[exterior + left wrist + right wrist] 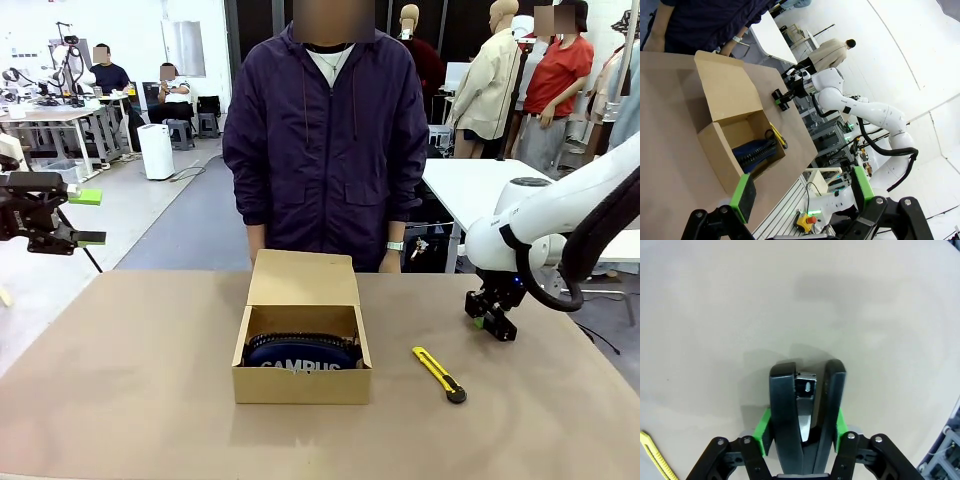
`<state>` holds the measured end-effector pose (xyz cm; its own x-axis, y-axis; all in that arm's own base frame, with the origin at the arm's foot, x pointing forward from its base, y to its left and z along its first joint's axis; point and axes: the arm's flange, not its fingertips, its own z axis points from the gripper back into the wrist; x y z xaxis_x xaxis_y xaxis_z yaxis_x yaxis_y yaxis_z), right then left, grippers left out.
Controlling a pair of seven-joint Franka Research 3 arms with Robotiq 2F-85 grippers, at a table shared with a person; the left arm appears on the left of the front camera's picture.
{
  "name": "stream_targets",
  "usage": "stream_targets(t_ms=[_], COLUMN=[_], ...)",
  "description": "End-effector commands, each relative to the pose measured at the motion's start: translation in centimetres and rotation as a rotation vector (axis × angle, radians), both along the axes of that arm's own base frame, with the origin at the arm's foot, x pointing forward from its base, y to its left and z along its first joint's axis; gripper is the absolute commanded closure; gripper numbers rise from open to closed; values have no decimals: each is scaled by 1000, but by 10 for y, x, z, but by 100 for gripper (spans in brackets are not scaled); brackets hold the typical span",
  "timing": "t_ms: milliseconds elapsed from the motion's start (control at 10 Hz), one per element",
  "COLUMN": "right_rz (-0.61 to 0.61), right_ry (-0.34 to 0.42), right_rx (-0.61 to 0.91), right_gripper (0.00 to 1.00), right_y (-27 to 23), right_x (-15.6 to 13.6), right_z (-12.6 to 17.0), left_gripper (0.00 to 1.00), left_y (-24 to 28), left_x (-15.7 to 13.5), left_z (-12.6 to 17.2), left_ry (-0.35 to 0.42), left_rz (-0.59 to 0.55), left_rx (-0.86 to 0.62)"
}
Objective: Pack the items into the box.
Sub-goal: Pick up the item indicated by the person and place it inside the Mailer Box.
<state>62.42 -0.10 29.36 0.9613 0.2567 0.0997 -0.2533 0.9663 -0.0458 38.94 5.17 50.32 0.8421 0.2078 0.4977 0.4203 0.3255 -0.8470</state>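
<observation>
The brown box (pixel 300 383) stands open at the table's middle, its flap lid raised toward the person. Inside lies the navy "CAMPUS" pouch (pixel 300 354), also seen in the left wrist view as the pouch (pixel 757 152) in the box (pixel 727 95). The yellow-and-black utility knife (pixel 438 373) lies on the table to the right of the box. My right gripper (pixel 492 322) is down at the table further right, and its green pads press both sides of the black stapler (pixel 807 400). My left gripper (pixel 88 217) hovers open and empty high at the far left.
A person in a dark jacket stands at the far edge right behind the box, hands low by the lid. The table (pixel 140 400) is bare to the left and in front of the box. The knife's tip (pixel 652 452) shows at the lower left of the right wrist view.
</observation>
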Motion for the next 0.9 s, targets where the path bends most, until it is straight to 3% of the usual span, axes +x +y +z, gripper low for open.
stream_targets(t_ms=[0,600,800], right_rz=[19,38,86], right_ry=[22,18,-28], right_rx=[-30,-26,-18], right_gripper=[100,100,100], right_y=[-3,-7,-16], right_x=[4,-1,-20], right_z=[-6,6,68], left_gripper=[0,0,0], left_y=[3,3,3], left_x=[-3,-3,-3], left_z=[2,2,2], left_ry=[3,3,3], left_rz=[-12,-12,-12], left_rx=[4,4,4])
